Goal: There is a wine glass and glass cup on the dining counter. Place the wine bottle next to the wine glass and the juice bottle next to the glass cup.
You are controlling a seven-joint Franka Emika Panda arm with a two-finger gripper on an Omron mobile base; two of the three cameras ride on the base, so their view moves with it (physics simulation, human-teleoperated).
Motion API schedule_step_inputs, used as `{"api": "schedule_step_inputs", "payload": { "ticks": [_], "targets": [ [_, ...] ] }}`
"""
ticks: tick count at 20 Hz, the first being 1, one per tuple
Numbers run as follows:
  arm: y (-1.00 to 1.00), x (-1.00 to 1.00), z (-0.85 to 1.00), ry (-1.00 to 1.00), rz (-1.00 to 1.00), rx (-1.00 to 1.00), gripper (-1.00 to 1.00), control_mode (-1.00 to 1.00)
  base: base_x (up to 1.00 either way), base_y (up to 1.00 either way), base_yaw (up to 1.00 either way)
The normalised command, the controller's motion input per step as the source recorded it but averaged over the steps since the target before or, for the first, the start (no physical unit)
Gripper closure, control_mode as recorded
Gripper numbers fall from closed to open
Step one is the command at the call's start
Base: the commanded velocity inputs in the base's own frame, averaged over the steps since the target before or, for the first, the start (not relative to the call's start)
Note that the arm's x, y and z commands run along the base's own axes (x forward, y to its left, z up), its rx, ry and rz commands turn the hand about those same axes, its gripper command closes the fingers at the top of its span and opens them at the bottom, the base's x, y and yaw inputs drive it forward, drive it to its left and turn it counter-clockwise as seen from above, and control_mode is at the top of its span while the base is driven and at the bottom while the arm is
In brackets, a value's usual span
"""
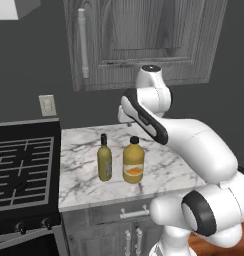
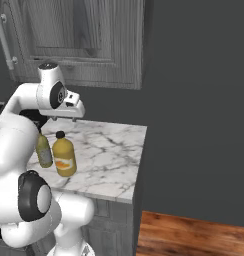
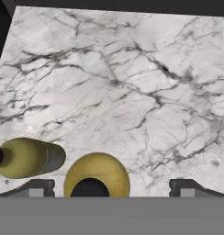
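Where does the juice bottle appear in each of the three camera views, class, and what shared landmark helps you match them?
Left base view: the juice bottle stands near the picture's middle, right of the wine bottle.
Right base view: it stands left of centre, again right of the wine bottle.
Hand view: seen from above at the bottom edge, between the open gripper fingertips.
Shared landmark: the olive wine bottle close beside it on the marble top.

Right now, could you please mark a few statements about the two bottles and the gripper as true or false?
1. The wine bottle and juice bottle stand upright side by side on the small marble counter. True.
2. The juice bottle lies on its side. False: it stands upright.
3. The gripper is open above the juice bottle. True.
4. The wine bottle is held in the gripper. False: it stands free beside the juice bottle.
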Motion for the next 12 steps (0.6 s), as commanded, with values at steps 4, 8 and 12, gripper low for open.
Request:
{"api": "schedule_step_inputs", "payload": {
  "ticks": [4,8,12],
  "targets": [
    [0.15,0.27,-0.23,0.0,0.0,0.04,-1.0,-1.0,0.0,0.0,0.0],
    [0.19,0.2,-0.25,0.0,0.0,0.02,-1.0,-1.0,0.0,0.0,0.0],
    [0.13,0.25,-0.31,0.0,0.0,0.0,-1.0,-1.0,0.0,0.0,0.0]
  ]
}}
